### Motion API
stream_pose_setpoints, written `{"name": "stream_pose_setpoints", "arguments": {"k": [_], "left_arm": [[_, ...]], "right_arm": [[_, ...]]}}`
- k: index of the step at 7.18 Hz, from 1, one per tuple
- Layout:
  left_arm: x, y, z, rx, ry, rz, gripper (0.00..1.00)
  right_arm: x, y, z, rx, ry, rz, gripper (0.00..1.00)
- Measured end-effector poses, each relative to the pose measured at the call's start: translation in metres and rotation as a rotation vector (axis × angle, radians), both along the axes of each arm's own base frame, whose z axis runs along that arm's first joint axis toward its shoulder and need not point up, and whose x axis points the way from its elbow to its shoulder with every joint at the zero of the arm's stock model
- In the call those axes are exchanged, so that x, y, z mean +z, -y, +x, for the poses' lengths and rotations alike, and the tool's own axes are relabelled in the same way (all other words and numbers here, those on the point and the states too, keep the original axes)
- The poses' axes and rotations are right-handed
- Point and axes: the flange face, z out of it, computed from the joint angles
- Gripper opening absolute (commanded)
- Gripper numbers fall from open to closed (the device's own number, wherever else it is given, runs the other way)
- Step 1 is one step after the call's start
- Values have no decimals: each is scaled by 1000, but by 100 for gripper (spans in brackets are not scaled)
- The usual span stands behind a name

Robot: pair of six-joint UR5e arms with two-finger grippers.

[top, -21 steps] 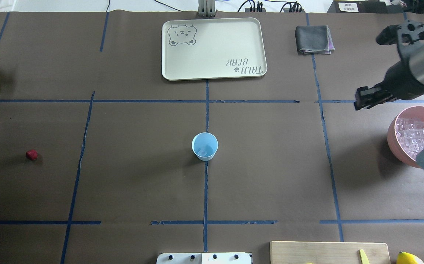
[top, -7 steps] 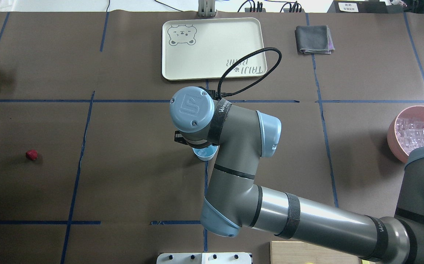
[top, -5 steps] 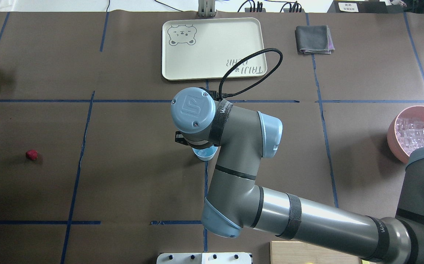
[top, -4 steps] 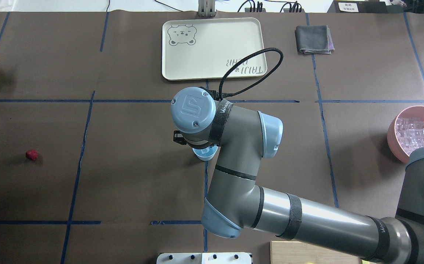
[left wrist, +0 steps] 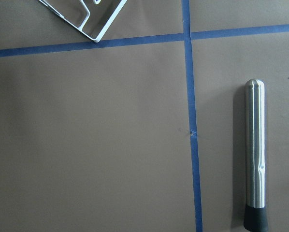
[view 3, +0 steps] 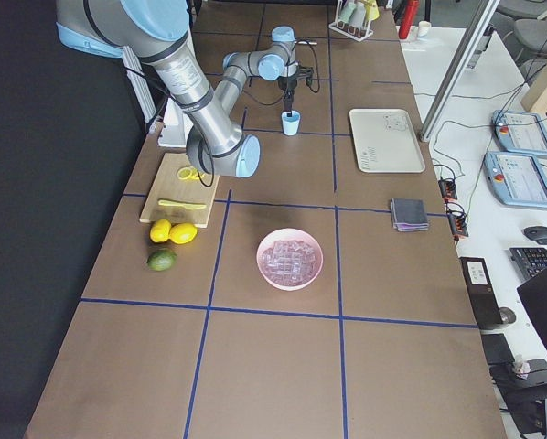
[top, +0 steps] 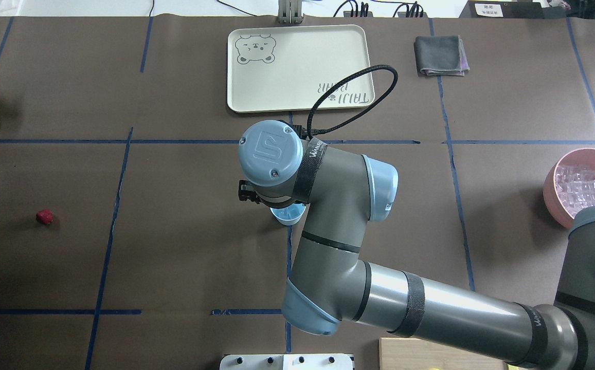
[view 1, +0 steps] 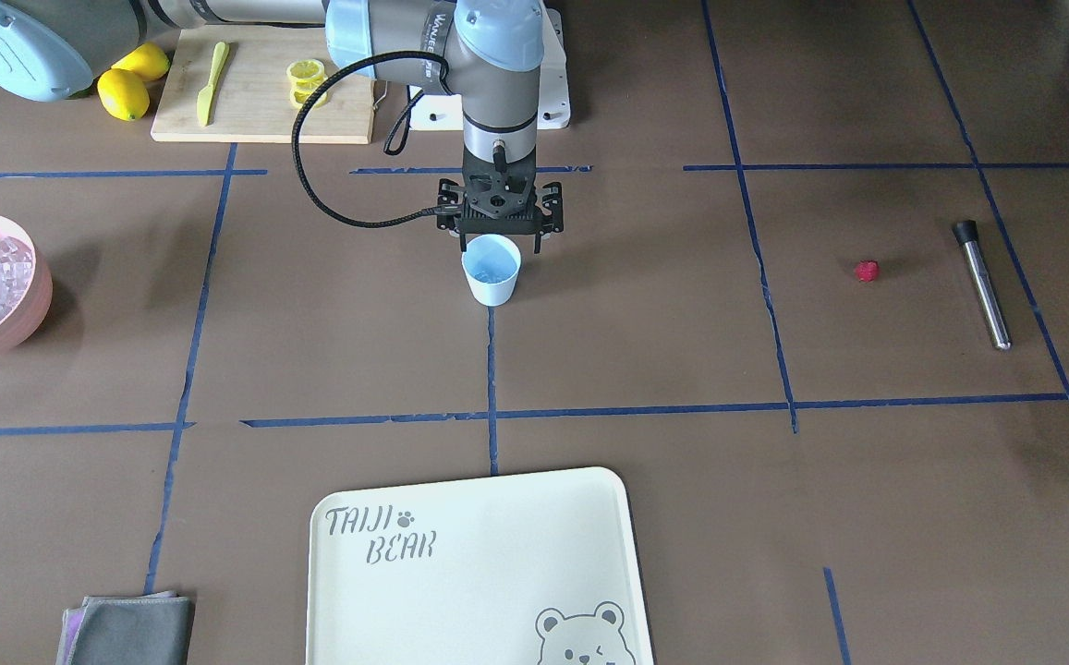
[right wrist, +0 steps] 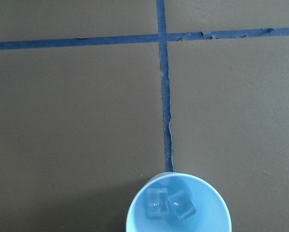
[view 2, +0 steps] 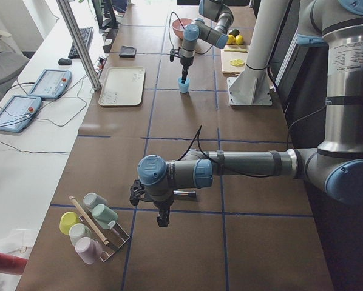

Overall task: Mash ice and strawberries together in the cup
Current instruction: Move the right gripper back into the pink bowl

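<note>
Right claw over light-blue tapered cup

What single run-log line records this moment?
right gripper: open over cup | ice: two cubes in cup | strawberry: outside cup

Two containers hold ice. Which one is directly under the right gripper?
The small light-blue cup at the table's middle; the right gripper hangs over it. The pink bowl sits far aside.
</note>
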Motion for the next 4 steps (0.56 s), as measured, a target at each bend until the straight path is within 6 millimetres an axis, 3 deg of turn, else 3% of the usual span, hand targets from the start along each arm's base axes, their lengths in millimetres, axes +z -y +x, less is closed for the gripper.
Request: {"name": "stream_pose_setpoints", "arguments": {"k": [1,2,4], "left_arm": [[0,0,0,0,0,0,100],[0,0,0,0,0,0,100],[0,0,0,0,0,-1,100]], "right_arm": [[4,3,14,3,8,6,99],[16,12,44,0,20,18,99],[65,44,134,-63,20,58,99]]}}
